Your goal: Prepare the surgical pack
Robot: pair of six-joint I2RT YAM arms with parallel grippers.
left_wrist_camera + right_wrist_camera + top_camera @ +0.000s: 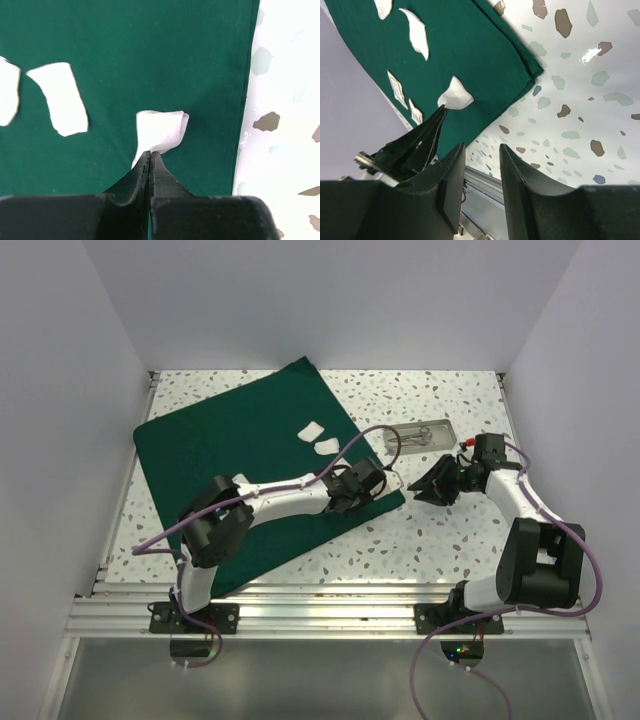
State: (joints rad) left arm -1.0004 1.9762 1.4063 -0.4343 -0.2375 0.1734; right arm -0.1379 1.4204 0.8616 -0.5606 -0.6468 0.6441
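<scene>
At near-right corner of green drape (125,40), pinching white gauze pad (160,130) w/ L end effector (150,152) shut tight, hovering R end effector (482,150) part-open, empty, over counter (570,75).

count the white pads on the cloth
5: four pads in two pairs on the cloth, one near its right edge pinched in the left tool. More may hide under the arm.

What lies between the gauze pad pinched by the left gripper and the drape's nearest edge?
Only bare green drape separates the gauze pad from that edge; the left wrist view shows it.
</scene>
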